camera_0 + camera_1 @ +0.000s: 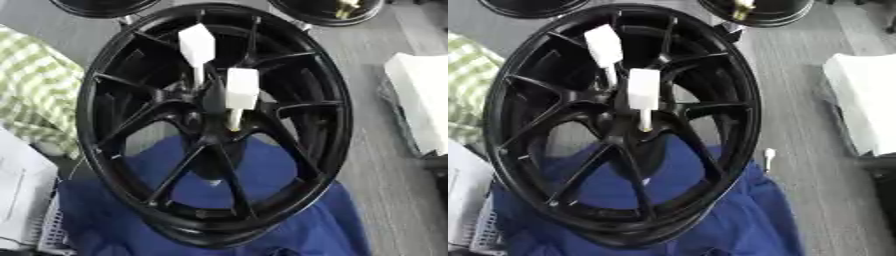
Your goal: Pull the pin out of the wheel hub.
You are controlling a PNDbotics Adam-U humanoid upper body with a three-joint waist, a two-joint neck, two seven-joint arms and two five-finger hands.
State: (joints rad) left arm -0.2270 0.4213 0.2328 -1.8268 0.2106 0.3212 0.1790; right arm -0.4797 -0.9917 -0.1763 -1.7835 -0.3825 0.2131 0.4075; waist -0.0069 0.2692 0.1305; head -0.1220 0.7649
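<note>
I am looking down at a large black multi-spoke alloy wheel that is filling the middle of the frame, tilted so its far rim is reaching the top edge. It is lying on a crumpled blue cloth spreading across the lower centre, and the cloth is showing through the gaps between the lower spokes. The grey wood-grain tabletop is running down the right side. A green-and-white checked cloth is sitting at the left edge, and a white folded fabric at the right edge. Parts of two more black rims are peeking in along the top, the right one carrying something yellowish.

At the wheel's hub, two white block-headed pins are standing up: the nearer pin is sitting at centre, its thin shank ending in a yellowish tip, and the farther pin just above and left of it. A small white piece is lying on the tabletop right of the wheel.

Neither hand is showing in either view, so I cannot tell how open they are.
</note>
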